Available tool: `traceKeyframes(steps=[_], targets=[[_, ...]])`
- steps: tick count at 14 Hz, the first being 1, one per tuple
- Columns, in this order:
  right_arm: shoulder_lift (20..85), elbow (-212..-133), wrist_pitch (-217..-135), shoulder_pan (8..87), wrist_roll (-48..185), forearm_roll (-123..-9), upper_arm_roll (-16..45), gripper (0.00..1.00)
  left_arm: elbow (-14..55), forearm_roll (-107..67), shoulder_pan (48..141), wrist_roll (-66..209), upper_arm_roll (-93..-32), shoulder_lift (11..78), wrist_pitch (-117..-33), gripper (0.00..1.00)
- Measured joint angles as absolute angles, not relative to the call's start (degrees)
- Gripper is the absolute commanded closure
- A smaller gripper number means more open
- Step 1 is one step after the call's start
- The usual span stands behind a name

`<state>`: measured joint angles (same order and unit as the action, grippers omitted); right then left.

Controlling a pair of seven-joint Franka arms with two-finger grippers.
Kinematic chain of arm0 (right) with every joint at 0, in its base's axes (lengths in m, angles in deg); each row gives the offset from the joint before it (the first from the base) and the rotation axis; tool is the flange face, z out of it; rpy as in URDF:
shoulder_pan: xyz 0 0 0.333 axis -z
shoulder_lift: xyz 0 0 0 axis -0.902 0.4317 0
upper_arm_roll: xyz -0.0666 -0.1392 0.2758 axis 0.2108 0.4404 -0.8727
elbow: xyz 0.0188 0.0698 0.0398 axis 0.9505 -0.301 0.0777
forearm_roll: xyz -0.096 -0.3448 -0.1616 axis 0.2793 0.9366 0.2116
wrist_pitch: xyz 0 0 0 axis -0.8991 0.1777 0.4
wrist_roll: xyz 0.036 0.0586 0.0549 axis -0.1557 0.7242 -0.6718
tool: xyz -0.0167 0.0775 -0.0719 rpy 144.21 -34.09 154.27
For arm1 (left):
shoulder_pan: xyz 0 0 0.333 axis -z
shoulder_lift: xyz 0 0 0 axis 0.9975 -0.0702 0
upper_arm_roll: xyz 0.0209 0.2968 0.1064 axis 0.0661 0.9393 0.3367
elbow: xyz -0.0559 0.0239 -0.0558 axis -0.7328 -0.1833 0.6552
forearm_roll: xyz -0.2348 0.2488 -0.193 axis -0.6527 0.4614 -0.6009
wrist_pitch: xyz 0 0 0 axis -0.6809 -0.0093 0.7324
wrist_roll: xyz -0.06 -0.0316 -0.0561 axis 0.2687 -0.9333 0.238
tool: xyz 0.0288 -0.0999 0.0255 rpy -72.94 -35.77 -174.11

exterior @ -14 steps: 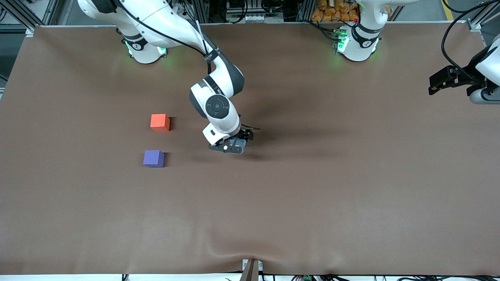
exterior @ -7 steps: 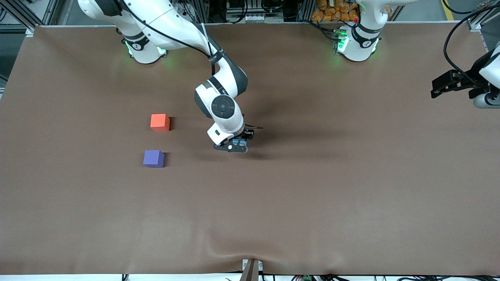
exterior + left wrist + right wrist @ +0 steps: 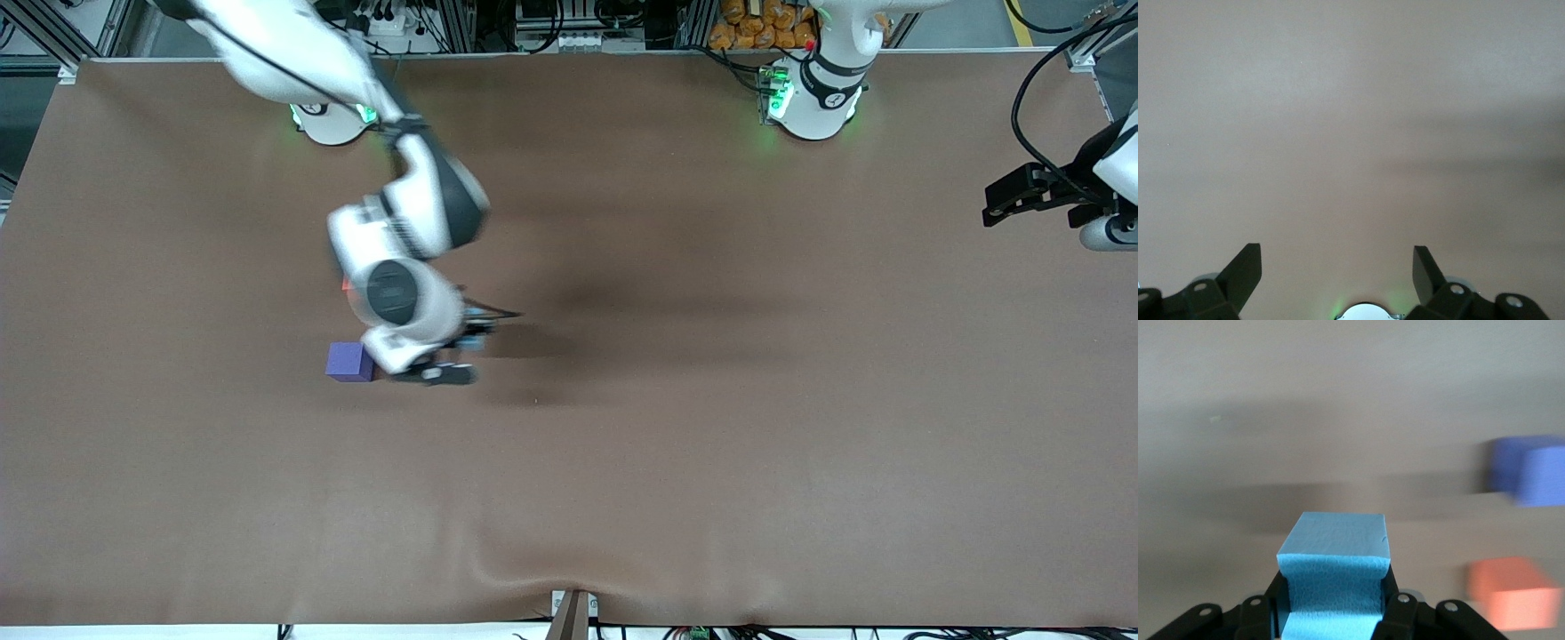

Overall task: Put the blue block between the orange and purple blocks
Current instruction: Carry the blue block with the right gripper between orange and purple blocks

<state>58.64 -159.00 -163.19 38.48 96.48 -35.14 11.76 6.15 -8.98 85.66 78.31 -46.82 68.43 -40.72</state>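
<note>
My right gripper (image 3: pixel 452 357) is shut on the light blue block (image 3: pixel 1335 567) and holds it above the table, just beside the purple block (image 3: pixel 348 362) on the side toward the left arm's end. Only a bit of the blue block (image 3: pixel 476 342) shows in the front view. The orange block (image 3: pixel 345 284) is almost wholly hidden under the right arm there. The right wrist view shows the purple block (image 3: pixel 1531 477) and the orange block (image 3: pixel 1511 590) apart from each other, off to one side of the held block. My left gripper (image 3: pixel 1337 252) is open and empty.
The left gripper (image 3: pixel 1000 200) waits above the table's edge at the left arm's end. The brown table cover (image 3: pixel 711 444) has a wrinkle at its near edge. A small speck (image 3: pixel 536 402) lies on the cover.
My right arm has swung with the blue block toward the right arm's end of the table, and now stands by the purple block and covers the orange one. The left gripper has barely moved.
</note>
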Motion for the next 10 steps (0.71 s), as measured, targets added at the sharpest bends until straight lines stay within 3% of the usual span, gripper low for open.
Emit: traceKeyframes(steps=[4, 10], targets=[[51.4, -166.9, -161.8, 49.9, 87.1, -33.9, 11.9, 1.0, 6.2, -9.0, 85.5, 78.3, -46.8, 68.2, -40.9, 0.0], [50.1, -181.1, -174.3, 51.6, 86.3, -31.9, 11.9, 1.0, 6.2, -9.0, 85.5, 78.3, -46.8, 68.1, -41.0, 0.0]])
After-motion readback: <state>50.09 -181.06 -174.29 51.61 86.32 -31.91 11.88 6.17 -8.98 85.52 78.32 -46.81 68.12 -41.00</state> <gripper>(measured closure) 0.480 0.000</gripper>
